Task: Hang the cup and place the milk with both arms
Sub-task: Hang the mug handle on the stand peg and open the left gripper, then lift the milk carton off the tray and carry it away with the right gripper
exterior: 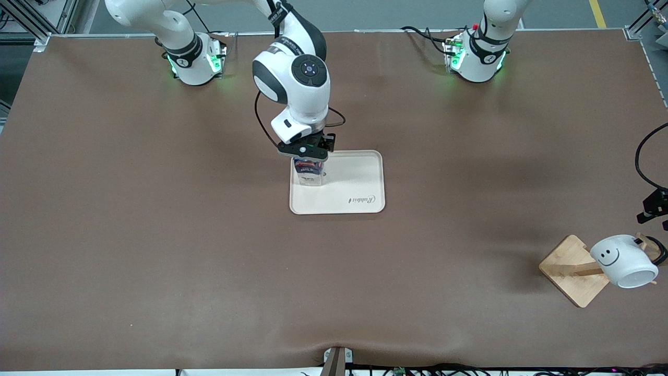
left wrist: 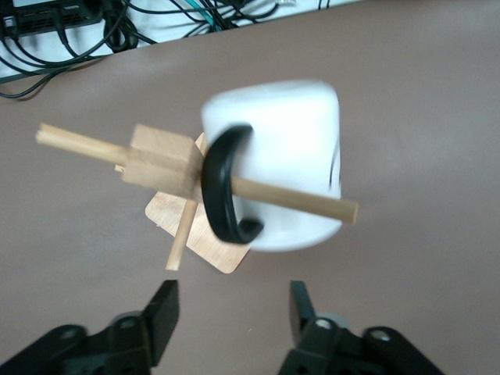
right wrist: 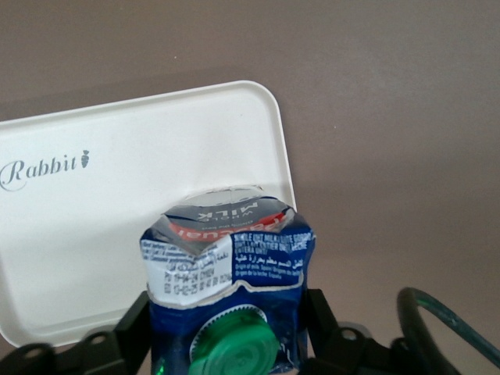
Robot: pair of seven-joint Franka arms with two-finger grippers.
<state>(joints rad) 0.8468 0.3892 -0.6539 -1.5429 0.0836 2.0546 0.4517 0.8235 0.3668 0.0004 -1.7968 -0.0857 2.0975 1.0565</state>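
The white cup point(exterior: 623, 258) with the smiley face hangs by its black handle point(left wrist: 223, 187) on a peg of the wooden rack point(exterior: 571, 271), near the left arm's end of the table. My left gripper point(left wrist: 232, 301) is open and empty, a short way clear of the cup point(left wrist: 297, 156); in the front view only a black part of it point(exterior: 652, 208) shows at the edge. My right gripper point(exterior: 308, 153) is closing on the milk point(exterior: 309, 172), upright over the tray point(exterior: 360, 203). In the right wrist view the fingers point(right wrist: 137, 328) flank the milk point(right wrist: 234, 273). I cannot tell whether its base touches the tray.
The cream tray point(right wrist: 117, 156) marked "Rabbit" lies mid-table on the brown mat. The rack's square base point(left wrist: 207, 234) and crossed pegs stand close to the front camera's edge. Cables point(exterior: 644, 162) run along the table at the left arm's end.
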